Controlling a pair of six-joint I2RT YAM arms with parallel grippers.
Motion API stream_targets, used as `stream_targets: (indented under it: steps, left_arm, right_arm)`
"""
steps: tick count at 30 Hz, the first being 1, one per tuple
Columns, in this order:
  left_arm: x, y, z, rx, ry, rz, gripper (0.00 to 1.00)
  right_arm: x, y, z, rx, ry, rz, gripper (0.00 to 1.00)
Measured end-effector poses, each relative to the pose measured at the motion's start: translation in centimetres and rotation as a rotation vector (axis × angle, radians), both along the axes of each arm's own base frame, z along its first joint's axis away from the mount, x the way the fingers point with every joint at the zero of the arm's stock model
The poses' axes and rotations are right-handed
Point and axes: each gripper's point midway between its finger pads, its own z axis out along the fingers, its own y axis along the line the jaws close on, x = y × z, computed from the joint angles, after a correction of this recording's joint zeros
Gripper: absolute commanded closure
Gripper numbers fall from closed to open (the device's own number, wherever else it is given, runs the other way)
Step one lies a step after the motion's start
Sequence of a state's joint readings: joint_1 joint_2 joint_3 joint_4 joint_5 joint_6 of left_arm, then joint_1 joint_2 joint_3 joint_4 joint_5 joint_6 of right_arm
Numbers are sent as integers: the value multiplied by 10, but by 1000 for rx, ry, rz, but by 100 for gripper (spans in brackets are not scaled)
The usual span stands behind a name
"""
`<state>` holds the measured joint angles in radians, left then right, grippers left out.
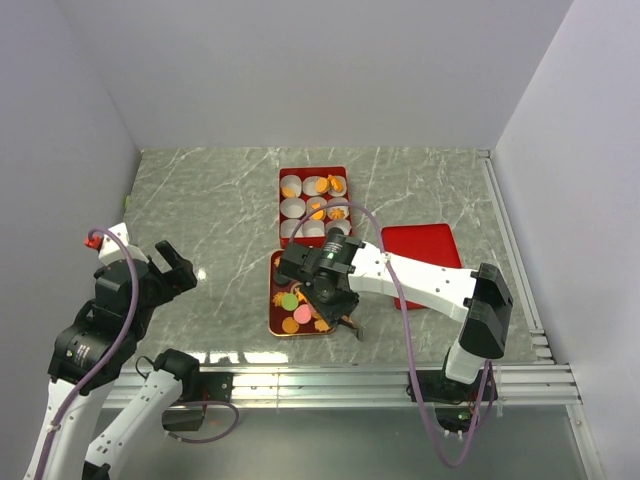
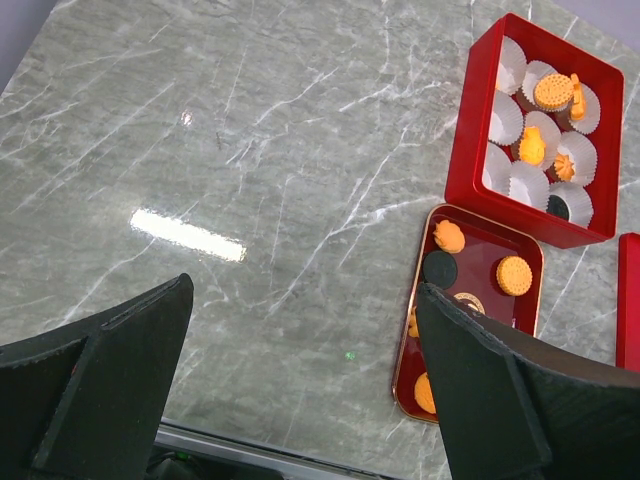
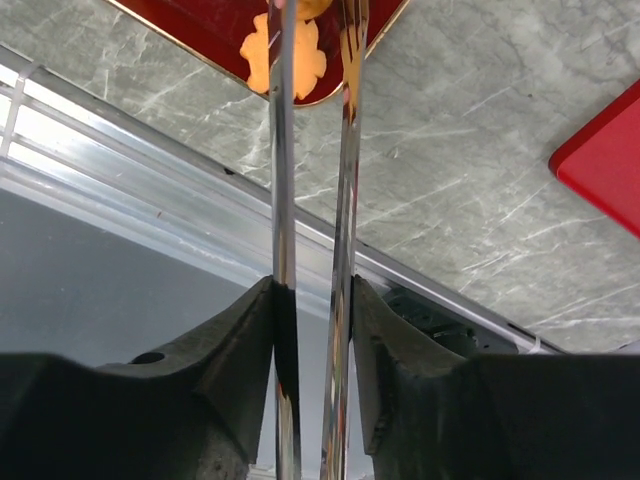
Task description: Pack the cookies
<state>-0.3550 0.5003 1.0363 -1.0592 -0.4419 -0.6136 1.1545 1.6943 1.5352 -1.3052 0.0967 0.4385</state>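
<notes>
The cookies lie in a low red tray (image 1: 272, 300): a green one (image 1: 289, 300), orange ones (image 1: 290, 324) and a flower-shaped one (image 3: 285, 55). Others sit in white paper cups in a red box (image 1: 314, 170). My right gripper (image 3: 312, 285) is shut on metal tongs (image 3: 283, 150), whose blades reach over the tray's near right corner; their tips run out of view. It hovers over the tray in the top view (image 1: 325, 290). My left gripper (image 2: 305, 287) is open and empty, left of the tray (image 2: 480, 212), over bare table (image 1: 170, 262).
A red lid (image 1: 425, 245) lies right of the tray, partly under my right arm. The box (image 2: 470, 130) stands just behind the tray. A metal rail (image 3: 150, 170) runs along the table's near edge. Grey walls close in the left, back and right.
</notes>
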Motion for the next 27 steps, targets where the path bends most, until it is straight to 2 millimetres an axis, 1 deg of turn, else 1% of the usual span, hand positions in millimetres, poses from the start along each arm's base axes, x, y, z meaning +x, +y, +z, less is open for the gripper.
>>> stream_targets:
  steps: [4, 8, 11, 15, 20, 23, 24, 27]
  left_arm:
    - [-1, 0, 1, -2, -5, 0, 1]
    - [-1, 1, 1, -3, -9, 0, 0]
    - [-2, 1, 2, -4, -10, 0, 1]
    - [-2, 1, 2, -4, -12, 0, 1]
    - [-2, 1, 2, -4, -12, 0, 1]
    - [-2, 1, 2, -4, -12, 0, 1]
    - [-2, 1, 2, -4, -12, 0, 0]
    - [-2, 1, 2, -4, -12, 0, 0]
  right_arm:
    - [-1, 0, 1, -2, 1, -2, 66]
    - [0, -1, 5, -3, -7, -10, 67]
    - [5, 4, 14, 16, -35, -18, 67]
    - [13, 14, 30, 67, -74, -30, 66]
    - [20, 20, 42, 97, -111, -42, 65]
    - [24, 26, 51, 121, -132, -46, 55]
    - [26, 28, 53, 131, -137, -46, 50]
    - [26, 30, 56, 142, -140, -45, 43]
